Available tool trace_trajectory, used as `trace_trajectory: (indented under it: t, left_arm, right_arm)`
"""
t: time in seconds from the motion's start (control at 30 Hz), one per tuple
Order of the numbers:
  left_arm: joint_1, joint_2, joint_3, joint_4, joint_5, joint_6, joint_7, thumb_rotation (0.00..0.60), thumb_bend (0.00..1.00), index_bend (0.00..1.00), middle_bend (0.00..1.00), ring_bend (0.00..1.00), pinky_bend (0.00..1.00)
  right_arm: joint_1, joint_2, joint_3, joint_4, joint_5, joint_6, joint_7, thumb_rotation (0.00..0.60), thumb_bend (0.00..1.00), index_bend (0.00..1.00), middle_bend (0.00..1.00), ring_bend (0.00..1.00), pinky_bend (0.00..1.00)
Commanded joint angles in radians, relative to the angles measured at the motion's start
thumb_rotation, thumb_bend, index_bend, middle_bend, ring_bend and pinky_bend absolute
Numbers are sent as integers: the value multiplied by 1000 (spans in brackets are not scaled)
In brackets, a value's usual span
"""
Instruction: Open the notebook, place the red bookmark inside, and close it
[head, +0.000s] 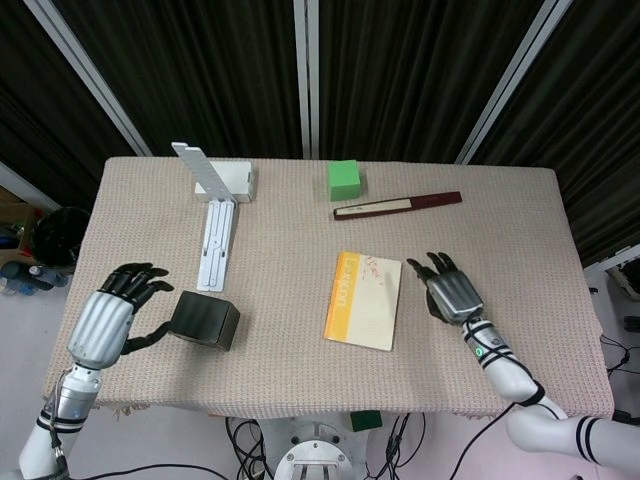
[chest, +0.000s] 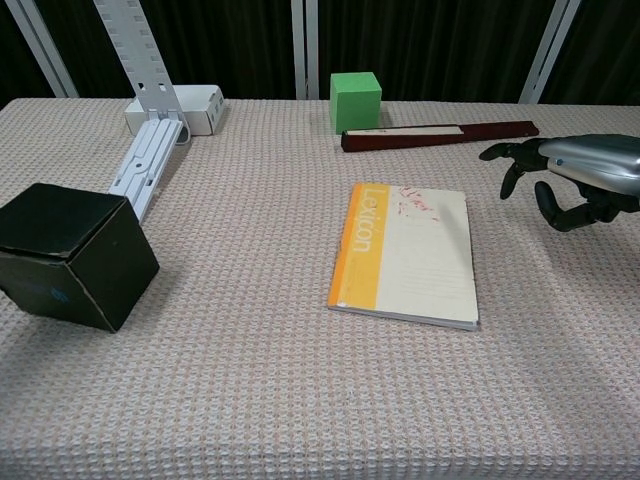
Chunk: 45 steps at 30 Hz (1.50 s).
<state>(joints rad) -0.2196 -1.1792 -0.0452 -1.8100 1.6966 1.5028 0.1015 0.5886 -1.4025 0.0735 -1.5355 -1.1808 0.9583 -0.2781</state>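
Note:
The notebook (head: 363, 300) (chest: 405, 255) lies flat and closed near the table's middle; it is cream with a yellow spine band and small red marks near its far edge. A long dark red and cream strip, the bookmark (head: 398, 206) (chest: 437, 135), rests on the cloth beyond it, beside the green cube. My right hand (head: 452, 292) (chest: 580, 175) hovers just right of the notebook, fingers apart and slightly bent, holding nothing and not touching the book. At the front left, my left hand (head: 105, 322) is spread beside the black box, empty.
A black box (head: 204, 319) (chest: 72, 255) stands at the front left. A white hinged bracket (head: 214, 215) (chest: 150, 120) and a white block lie at the back left, and a green cube (head: 343, 178) (chest: 356, 99) sits at the back centre. The beige cloth-covered table (head: 500, 220) extends well beyond my right hand.

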Motion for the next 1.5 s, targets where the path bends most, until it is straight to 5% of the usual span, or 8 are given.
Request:
trace_trajectory:
  t: [0.03, 0.73, 0.87, 1.2, 1.5]
  left_arm:
    - [0, -1, 0, 2, -3, -1, -1, 600, 156, 368, 265, 192, 204]
    - [7, 4, 4, 10, -11, 6, -9, 600, 156, 368, 266, 192, 204]
    - [13, 10, 5, 24, -20, 10, -18, 600, 157, 368, 265, 192, 204]
    - [51, 20, -1, 76, -92, 31, -11, 600, 156, 368, 265, 192, 202]
    - [125, 22, 36, 126, -144, 64, -66, 600, 155, 368, 265, 192, 201]
  right_arm:
    - [10, -30, 15, 51, 28, -32, 26, 600, 884, 0, 250, 0, 0]
    - [125, -223, 78, 228, 37, -110, 21, 600, 829, 0, 216, 0, 0]
    - [77, -147, 59, 163, -13, -17, 14, 600, 800, 0, 210, 0, 0]
    - [-175, 164, -36, -81, -205, 386, 27, 600, 278, 0, 127, 0, 0]
    - [-416, 305, -137, -148, -269, 617, 198, 600, 252, 0, 84, 0, 0]
